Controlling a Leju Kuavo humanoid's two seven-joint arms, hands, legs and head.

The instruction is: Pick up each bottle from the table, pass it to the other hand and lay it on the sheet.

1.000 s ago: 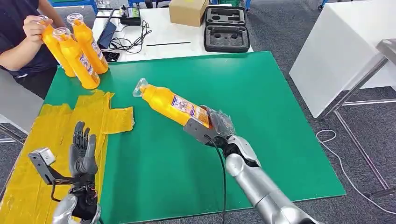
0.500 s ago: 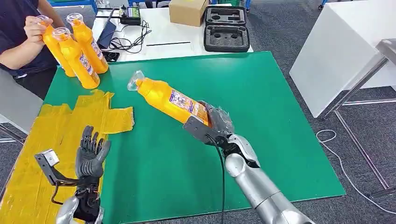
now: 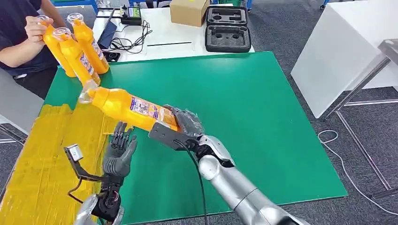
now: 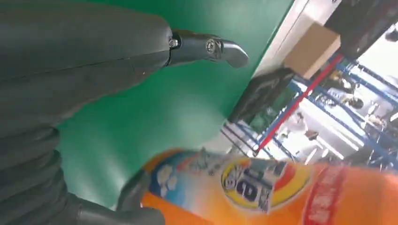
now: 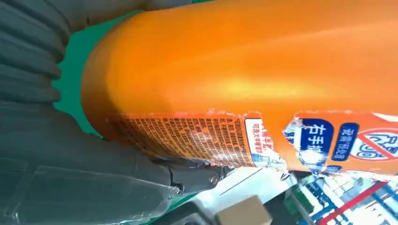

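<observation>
My right hand [image 3: 187, 124] grips the base of an orange bottle [image 3: 126, 107] with a clear cap, held above the table and tilted, cap toward the far left. The same bottle [image 5: 244, 70] fills the right wrist view against my right hand [image 5: 70, 178]. My left hand [image 3: 119, 151] is raised just below the bottle's body, fingers spread, apart from it. In the left wrist view the bottle [image 4: 263, 187] lies close beyond my left hand [image 4: 80, 70]. The yellow sheet [image 3: 42, 154] covers the green table's [image 3: 263, 122] left side.
A person at the far left holds the cap of one of three upright orange bottles [image 3: 77, 54] near the table's back left corner. Behind the table, a white table carries a cardboard box [image 3: 188, 10], a black foam case [image 3: 227, 29] and cables. A white bench [image 3: 347, 51] stands right.
My right hand has carried the bottle left and toward me, over the sheet's edge. My left hand has moved right, coming under the bottle.
</observation>
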